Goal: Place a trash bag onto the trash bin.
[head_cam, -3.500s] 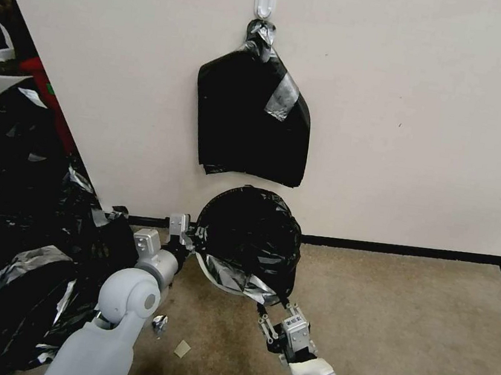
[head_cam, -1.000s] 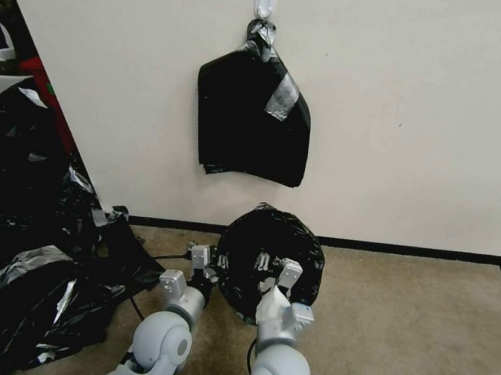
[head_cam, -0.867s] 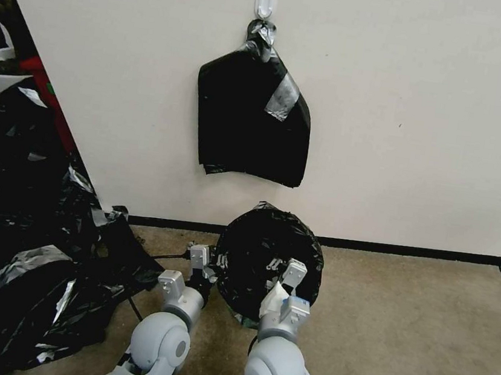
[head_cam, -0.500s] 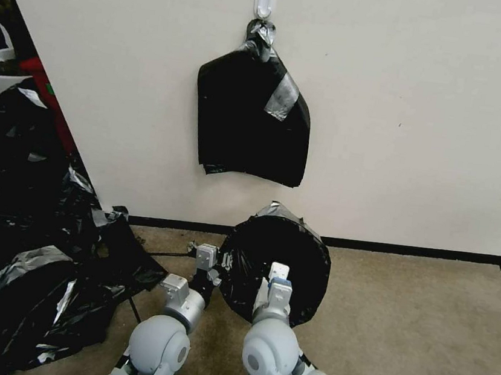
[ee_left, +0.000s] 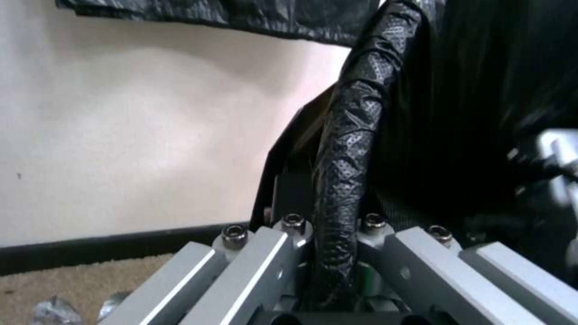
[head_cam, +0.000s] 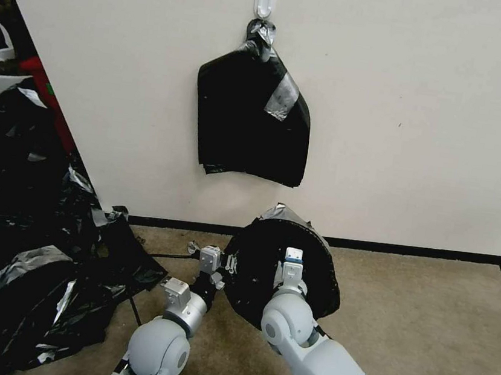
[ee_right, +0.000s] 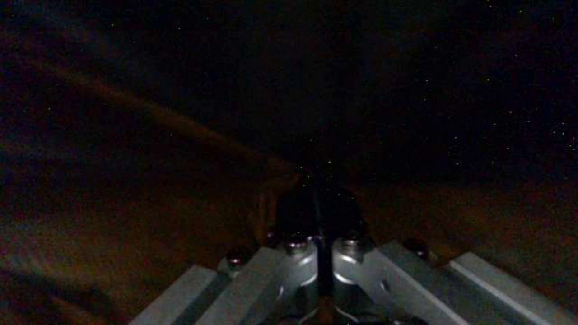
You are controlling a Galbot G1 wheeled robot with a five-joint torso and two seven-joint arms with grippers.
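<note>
Plastic covered the trash bin (head_cam: 310, 292) completely: the trash bag (head_cam: 252, 273) was pulled over it, so none of the bin's own wall could be seen. The covered bin sat on the carpet (head_cam: 415, 329) close to the wall (head_cam: 424, 111), tipped so that its round mouth faced out toward the robot and somewhat upward, its long axis running back toward the baseboard (head_cam: 425, 253).

The left gripper (head_cam: 230, 264) was at the left edge of the mouth. In the left wrist view its fingers (ee_left: 265, 253) were closed on a rolled, dimpled fold of the bag's edge (ee_left: 349, 149), which ran straight out between them.

The right gripper (ee_right: 319, 243) was reached into the bag's mouth, the right arm (head_cam: 289, 320) crossing the opening. In the right wrist view its fingers were pressed together in the dark interior; whether any plastic lay between them could not be told.

Above, a stack of black bags (head_cam: 252, 127) hung from a white hook (head_cam: 265, 2). Loose black sheeting (head_cam: 19, 232) was heaped on the floor to the left.
</note>
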